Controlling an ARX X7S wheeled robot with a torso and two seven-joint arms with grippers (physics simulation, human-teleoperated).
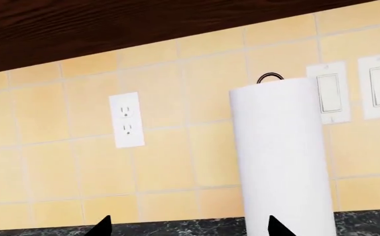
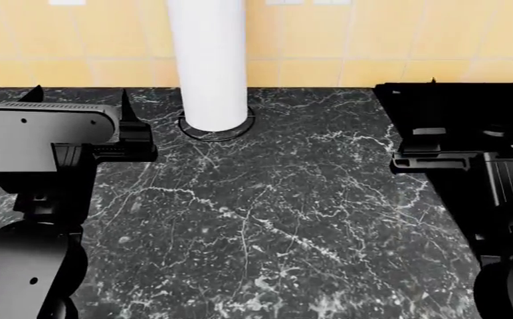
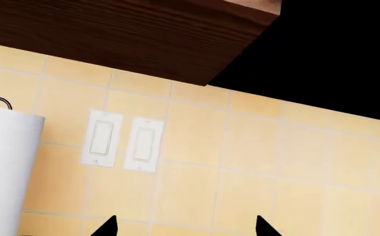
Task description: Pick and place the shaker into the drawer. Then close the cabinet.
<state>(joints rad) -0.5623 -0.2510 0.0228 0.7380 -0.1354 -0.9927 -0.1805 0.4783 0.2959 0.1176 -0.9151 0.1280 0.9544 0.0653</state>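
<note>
Closest in, two black arms hang over the dark marble counter (image 2: 274, 219): left gripper (image 2: 79, 100) at the left edge of the head view, right gripper (image 2: 478, 83) at the right. Both sets of fingers are apart, holding nothing. Behind them stands one white paper towel roll (image 2: 208, 60). The tile wall carries one outlet (image 1: 127, 119) and two switches (image 3: 121, 141). No shaker or drawer visible anywhere.

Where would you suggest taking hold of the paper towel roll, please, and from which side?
Probably around the paper towel roll's white cylindrical body, midway up, coming horizontally from the front: it stands upright on the counter, and the tiled wall close behind blocks the rear.
</note>
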